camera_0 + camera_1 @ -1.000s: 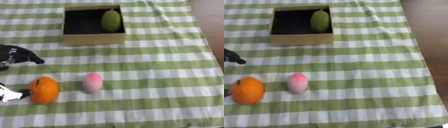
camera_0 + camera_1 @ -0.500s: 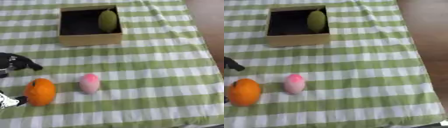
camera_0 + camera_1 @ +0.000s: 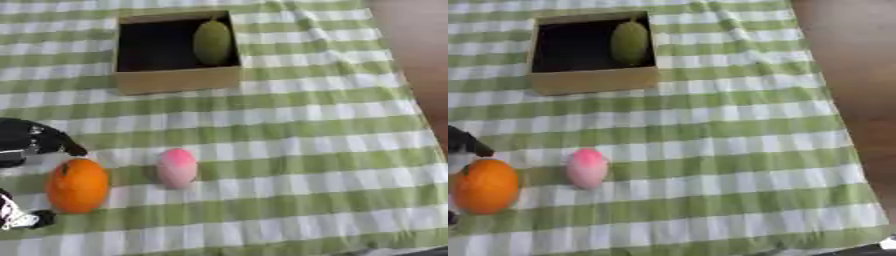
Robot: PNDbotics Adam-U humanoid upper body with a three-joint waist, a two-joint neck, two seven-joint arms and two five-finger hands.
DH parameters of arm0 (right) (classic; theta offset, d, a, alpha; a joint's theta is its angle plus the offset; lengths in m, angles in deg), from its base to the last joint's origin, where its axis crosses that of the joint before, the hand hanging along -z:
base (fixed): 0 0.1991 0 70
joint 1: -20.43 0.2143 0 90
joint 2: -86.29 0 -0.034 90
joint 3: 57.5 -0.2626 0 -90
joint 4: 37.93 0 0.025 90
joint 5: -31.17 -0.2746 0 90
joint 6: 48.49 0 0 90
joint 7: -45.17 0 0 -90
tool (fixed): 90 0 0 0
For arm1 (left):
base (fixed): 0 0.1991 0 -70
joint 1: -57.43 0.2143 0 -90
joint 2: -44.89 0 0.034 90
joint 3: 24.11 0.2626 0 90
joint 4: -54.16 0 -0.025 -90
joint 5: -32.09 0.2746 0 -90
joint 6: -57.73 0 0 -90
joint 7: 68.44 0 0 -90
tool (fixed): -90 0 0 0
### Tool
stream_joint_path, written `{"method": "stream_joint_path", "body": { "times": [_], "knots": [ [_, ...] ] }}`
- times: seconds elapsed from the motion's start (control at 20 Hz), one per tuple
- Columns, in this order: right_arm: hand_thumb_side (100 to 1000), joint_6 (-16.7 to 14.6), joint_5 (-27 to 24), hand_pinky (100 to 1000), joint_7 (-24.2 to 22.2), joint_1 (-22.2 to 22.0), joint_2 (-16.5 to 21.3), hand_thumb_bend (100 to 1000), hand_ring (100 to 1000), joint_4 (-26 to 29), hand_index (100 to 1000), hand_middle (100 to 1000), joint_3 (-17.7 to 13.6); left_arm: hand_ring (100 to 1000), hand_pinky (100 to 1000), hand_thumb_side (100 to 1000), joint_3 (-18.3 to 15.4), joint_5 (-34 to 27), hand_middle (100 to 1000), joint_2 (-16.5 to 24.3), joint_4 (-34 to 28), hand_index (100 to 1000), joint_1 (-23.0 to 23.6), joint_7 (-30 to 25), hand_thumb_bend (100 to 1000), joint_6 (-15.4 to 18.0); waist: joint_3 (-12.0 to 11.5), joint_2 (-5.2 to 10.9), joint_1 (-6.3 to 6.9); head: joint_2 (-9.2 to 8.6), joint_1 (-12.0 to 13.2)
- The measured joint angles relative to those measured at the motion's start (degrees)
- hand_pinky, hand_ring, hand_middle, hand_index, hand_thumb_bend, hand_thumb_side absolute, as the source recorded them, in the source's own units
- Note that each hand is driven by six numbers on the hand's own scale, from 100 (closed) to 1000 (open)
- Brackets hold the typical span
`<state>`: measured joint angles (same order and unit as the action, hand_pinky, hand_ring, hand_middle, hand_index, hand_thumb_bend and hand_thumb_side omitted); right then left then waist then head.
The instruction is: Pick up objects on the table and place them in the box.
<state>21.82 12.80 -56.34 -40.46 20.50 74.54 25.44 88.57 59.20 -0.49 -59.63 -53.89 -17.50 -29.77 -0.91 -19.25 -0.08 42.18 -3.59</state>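
Fig.: task approx. one-third done. Green oval fruit (image 3: 213,42) is lying inside cardboard box (image 3: 179,81), upper centre of frame, against its right wall. Two objs being left on checked cloth (image 3: 306,150): orange (image 3: 78,185) at lower left, pink egg-shaped item (image 3: 178,167) just beside it. Left hand (image 3: 31,140) is being shown at left edge w/ fingers flanking orange; fingers are open, contact cannot be told. Right hand not shown.

green-checked table (image 3: 306,130) carries a box (image 3: 175,80), orange fruit (image 3: 78,185), pink object (image 3: 178,167).

Orange (image 3: 78,185) beside pink egg-shape (image 3: 177,167).
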Motion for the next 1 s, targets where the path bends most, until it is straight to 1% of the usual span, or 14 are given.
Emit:
{"method": "stream_joint_path", "body": {
  "times": [0.1,0.2,0.25,0.4,0.45,0.6,0.65,0.7,0.75,0.8,0.85,0.9,0.95,1.0],
  "knots": [
    [227,0.3,-0.1,990,-0.3,-0.4,-0.3,100,958,0.0,953,672,-0.2,898,935,399,0.6,1.2,798,-0.5,0.0,934,-0.4,-0.2,525,-0.6,0.2,0.00,0.08,-0.01,0.0],
    [256,0.6,-0.2,993,-0.6,-0.4,-0.6,100,959,0.0,951,671,-0.4,890,921,402,1.2,2.0,790,-0.9,0.0,928,-0.7,-0.3,505,-1.2,0.2,0.00,0.32,-0.04,0.1],
    [294,0.8,-0.2,996,-0.7,-0.5,-0.7,100,960,-0.1,950,669,-0.4,881,909,406,1.5,2.3,779,-1.1,0.0,916,-1.0,-0.4,486,-1.6,0.2,0.00,0.39,-0.12,0.2],
    [329,1.4,-0.4,999,-1.1,-0.7,-1.1,100,961,-0.1,950,668,-0.7,853,872,387,2.4,3.0,744,-1.9,0.0,893,-1.4,-0.6,468,-3.2,0.5,0.00,0.44,-0.17,0.3],
    [335,1.6,-0.4,1000,-1.1,-0.9,-1.2,100,962,-0.2,951,668,-0.8,824,838,384,2.6,3.3,702,-2.1,0.0,879,-1.5,-0.6,463,-3.7,0.5,0.00,0.44,-0.17,0.4],
    [352,2.1,-0.4,1000,-1.1,-1.0,-1.4,100,962,-0.2,950,666,-1.3,778,774,370,3.0,4.0,648,-2.5,0.1,856,-1.5,-0.8,465,-5.1,0.5,0.00,0.44,-0.18,0.5],
    [363,2.2,-0.4,1000,-1.1,-1.2,-1.5,100,962,-0.2,950,666,-1.4,745,740,357,3.1,4.2,609,-2.6,0.1,831,-1.5,-0.9,453,-5.4,0.5,0.00,0.44,-0.18,0.5],
    [363,2.4,-0.4,1000,-1.1,-1.4,-1.6,100,962,-0.3,950,666,-1.5,740,736,357,3.1,4.5,603,-2.7,0.2,827,-1.4,-0.8,451,-5.8,0.5,0.00,0.44,-0.18,0.5],
    [385,2.6,-0.4,1000,-1.0,-1.4,-1.6,100,963,-0.3,950,666,-1.7,689,693,350,3.1,4.7,554,-2.7,0.5,783,-1.4,-0.7,445,-6.1,0.5,0.00,0.44,-0.18,0.5],
    [374,2.7,-0.4,1000,-1.0,-1.4,-1.7,100,963,-0.4,950,665,-1.8,682,686,341,3.1,4.9,549,-2.7,0.6,778,-1.2,-0.7,441,-6.4,0.5,0.00,0.44,-0.18,0.6],
    [389,2.8,-0.4,1000,-0.9,-1.5,-1.7,100,963,-0.4,950,665,-1.8,636,639,301,3.1,5.2,512,-2.7,0.8,740,-1.0,-0.6,421,-6.6,0.5,0.00,0.44,-0.18,0.6],
    [396,2.9,-0.4,1000,-0.8,-1.5,-1.8,100,964,-0.4,951,665,-2.0,620,618,281,3.1,5.4,499,-2.7,1.0,725,-0.8,-0.6,403,-6.7,0.5,0.00,0.44,-0.18,0.6],
    [410,3.1,-0.4,1000,-0.6,-1.7,-2.0,100,964,-0.5,951,664,-2.1,606,592,203,3.1,5.6,484,-2.7,1.1,708,-0.5,-0.5,386,-6.9,0.5,0.00,0.44,-0.18,0.6],
    [418,3.3,-0.4,1000,-0.5,-1.9,-2.1,100,964,-0.5,951,664,-2.3,594,576,205,3.1,5.7,473,-2.7,1.2,694,-0.2,-0.6,365,-7.0,0.5,0.00,0.44,-0.18,0.6]
  ]
}}
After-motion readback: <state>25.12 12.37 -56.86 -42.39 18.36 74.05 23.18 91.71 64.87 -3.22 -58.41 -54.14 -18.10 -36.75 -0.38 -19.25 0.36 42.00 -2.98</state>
